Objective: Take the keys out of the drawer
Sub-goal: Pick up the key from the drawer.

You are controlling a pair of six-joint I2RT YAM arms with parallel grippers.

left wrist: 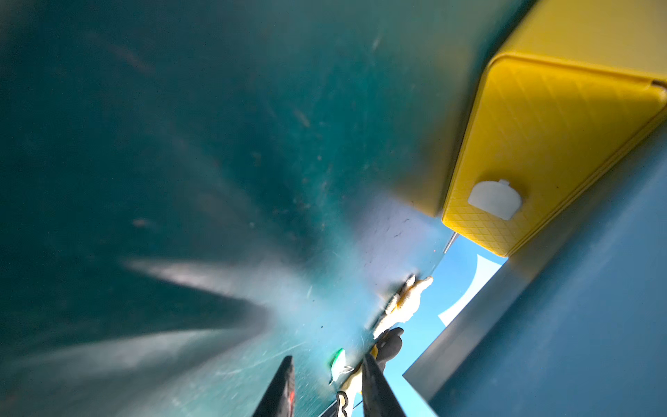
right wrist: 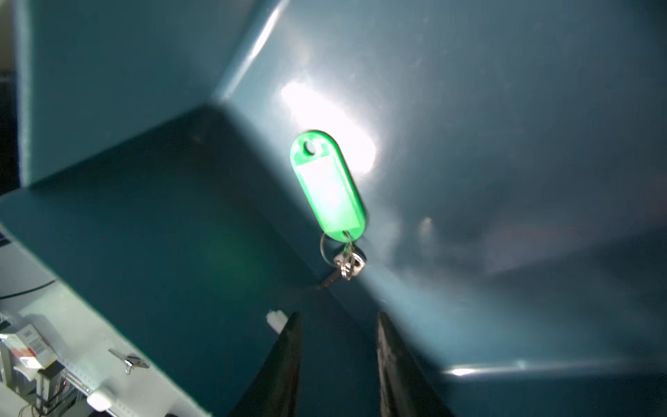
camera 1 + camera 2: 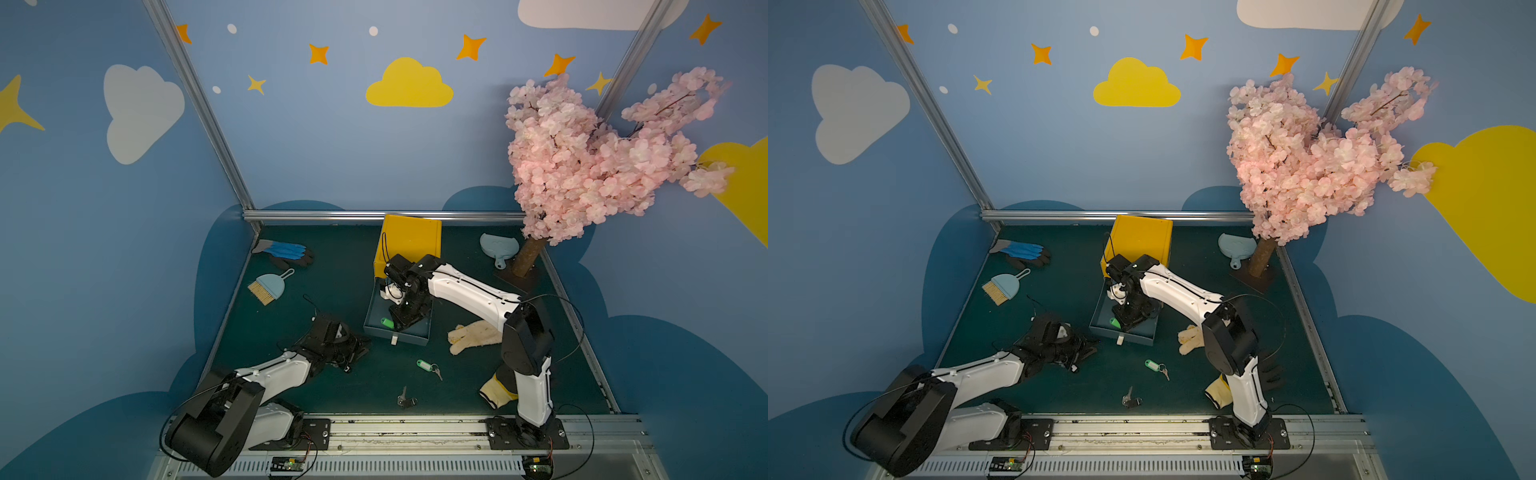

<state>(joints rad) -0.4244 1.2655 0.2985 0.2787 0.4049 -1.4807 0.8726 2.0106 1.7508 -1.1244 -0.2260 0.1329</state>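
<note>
The dark teal drawer [image 3: 419, 336] [image 3: 1144, 337] stands pulled out in front of the yellow box [image 3: 411, 241]. One bunch of keys with a green tag [image 3: 387, 323] [image 3: 1115, 321] [image 2: 329, 187] lies on its floor near a corner. My right gripper [image 3: 401, 322] [image 2: 337, 325] hangs inside the drawer, open, just short of that bunch, touching nothing. Two more bunches of keys lie on the mat: green-tagged [image 3: 428, 366] [image 3: 1156, 366] and black-tagged [image 3: 406, 400] [image 3: 1131, 400]. My left gripper [image 3: 361, 349] [image 1: 328, 361] sits low, left of the drawer, open and holding nothing.
A cream glove [image 3: 473, 336] lies right of the drawer, a yellow-black glove [image 3: 494, 392] by the right arm's base. A blue-black glove [image 3: 286, 253] and a brush [image 3: 268, 286] lie at the back left. A dustpan [image 3: 498, 247] and pink blossom tree [image 3: 582, 166] stand back right.
</note>
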